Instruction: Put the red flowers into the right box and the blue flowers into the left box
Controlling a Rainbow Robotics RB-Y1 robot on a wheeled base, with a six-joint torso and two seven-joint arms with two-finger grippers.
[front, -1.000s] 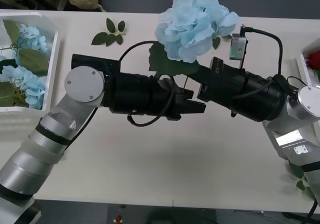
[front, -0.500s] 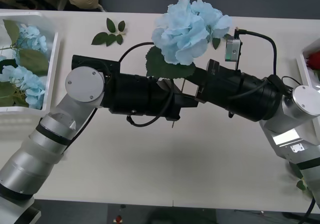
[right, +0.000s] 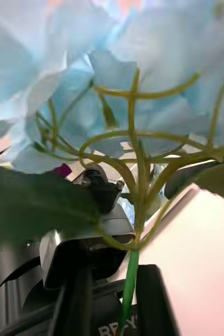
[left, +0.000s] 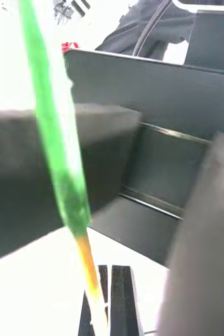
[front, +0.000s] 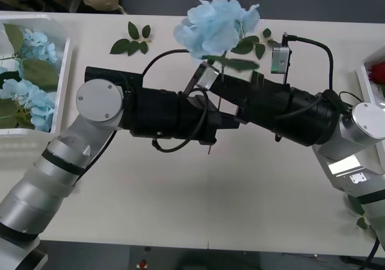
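A blue flower (front: 216, 26) stands upright above the middle of the table, where both black arms meet. In the left wrist view my left gripper (left: 112, 299) is shut on the orange lower end of its green stem (left: 54, 131). In the front view that gripper (front: 225, 122) sits under the bloom. My right gripper (front: 233, 94) reaches in from the right, just beside the stem. Its wrist view looks up the stem (right: 130, 273) into the pale blue head (right: 143, 79). Several blue flowers (front: 30, 95) lie in the left box (front: 65, 83). A red flower (front: 379, 71) lies in the right box (front: 366, 77).
A loose sprig of green leaves (front: 132, 41) lies on the table behind my left arm. More leaves (front: 361, 213) lie near the right arm's base. The two arms cross the table's middle, with bare tabletop in front of them.
The blue flower has swung from leaning right to standing upright, its head moving left and farther back. Its broad leaf has turned edge-on, uncovering the left wrist camera. Both arms have barely shifted.
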